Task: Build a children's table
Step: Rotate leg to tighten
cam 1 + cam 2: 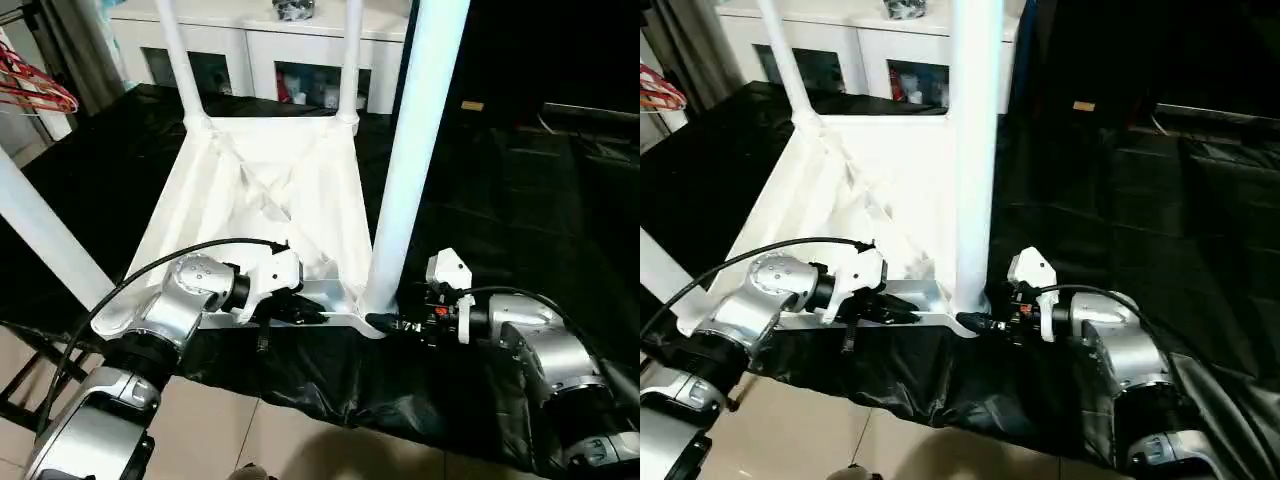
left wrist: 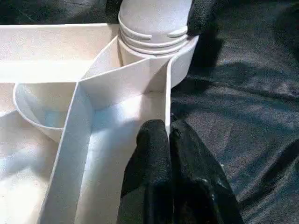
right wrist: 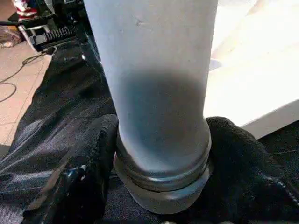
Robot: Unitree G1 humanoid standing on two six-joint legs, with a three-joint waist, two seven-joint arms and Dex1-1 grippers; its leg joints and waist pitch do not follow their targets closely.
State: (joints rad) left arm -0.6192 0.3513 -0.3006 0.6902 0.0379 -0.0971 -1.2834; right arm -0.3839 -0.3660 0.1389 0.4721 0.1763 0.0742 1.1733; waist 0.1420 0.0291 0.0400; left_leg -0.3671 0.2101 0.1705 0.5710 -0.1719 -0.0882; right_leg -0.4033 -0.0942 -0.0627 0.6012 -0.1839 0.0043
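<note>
The white children's table [image 1: 260, 190] lies upside down on black cloth, its ribbed underside facing up. Two legs stand in the far corners [image 1: 180, 60] [image 1: 350, 60] and one in the near left corner [image 1: 45, 235]. The near right leg [image 1: 415, 150] stands upright in its corner socket [image 2: 154, 42]. My left gripper [image 1: 300, 312] is shut on the near rim [image 2: 167, 93] of the top, its black fingers [image 2: 149, 154] pinching that thin wall just beside the socket. My right gripper [image 1: 385, 322] is shut on the base of the near right leg [image 3: 159, 93], with a finger [image 3: 79, 172] on either side.
A white cabinet with glass doors [image 1: 270, 50] stands behind the work surface. Red hangers [image 1: 35, 90] hang at the far left. Black cloth [image 1: 520, 200] covers the surface, whose front edge runs just below my grippers, with tiled floor [image 1: 280, 440] beneath.
</note>
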